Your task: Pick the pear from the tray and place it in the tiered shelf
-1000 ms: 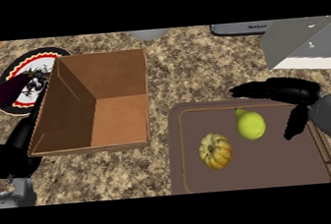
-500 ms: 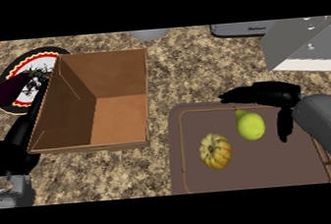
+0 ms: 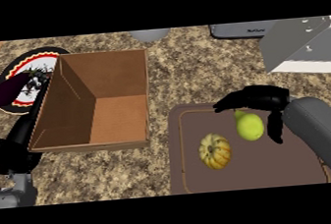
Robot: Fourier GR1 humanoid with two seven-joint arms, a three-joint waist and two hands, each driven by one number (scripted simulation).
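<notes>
A yellow-green pear (image 3: 249, 126) lies on the dark brown tray (image 3: 192, 178) at the lower right, next to a small orange squash (image 3: 215, 151). My right hand (image 3: 258, 99) hovers just over the pear's far end, its fingers spread and bent down around the fruit's top and right side, not closed on it. My left hand (image 3: 8, 151) rests low at the left edge beside the box; its fingers are hard to make out. The grey tiered shelf (image 3: 305, 44) stands at the upper right corner.
An open cardboard box (image 3: 99, 104) sits left of the tray. A patterned plate (image 3: 24, 80) with a dark aubergine lies at the far left. A grey bowl (image 3: 150, 34) and a grey appliance (image 3: 242, 30) stand along the back edge.
My right hand has slid left and down toward the pear, and its fingers now bracket the fruit. The pear, the squash and my left hand have not moved.
</notes>
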